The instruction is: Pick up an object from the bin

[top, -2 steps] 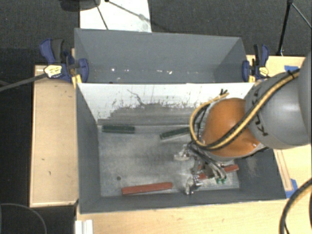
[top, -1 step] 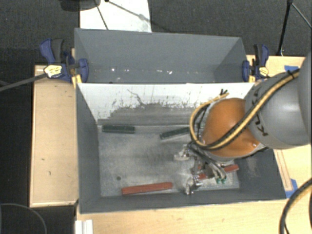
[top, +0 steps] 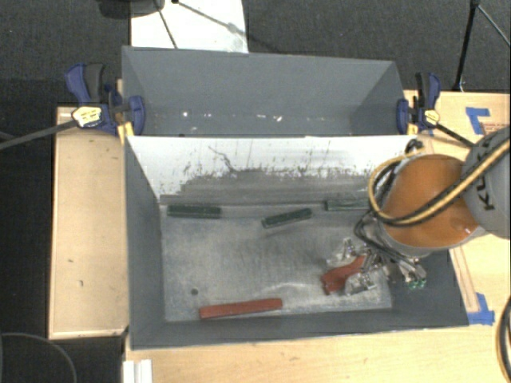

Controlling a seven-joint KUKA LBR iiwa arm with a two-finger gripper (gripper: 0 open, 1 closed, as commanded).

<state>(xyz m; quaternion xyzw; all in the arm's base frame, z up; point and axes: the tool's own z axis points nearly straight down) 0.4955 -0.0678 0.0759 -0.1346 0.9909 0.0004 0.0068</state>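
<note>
My gripper (top: 357, 270) is low in the bin's front right corner, under the arm's orange cover. A short red-brown block (top: 338, 278) lies between its two metal fingers (top: 346, 255), and they are shut on it; the block's left end sticks out toward the bin's middle and sits at or just above the floor. A long red-brown bar (top: 239, 308) lies flat along the front wall, well to the left of the gripper.
Three dark green bars lie by the back wall: one at the left (top: 193, 211), one tilted in the middle (top: 287, 218), one at the right (top: 343, 205), partly behind the arm. The right wall is close to the gripper.
</note>
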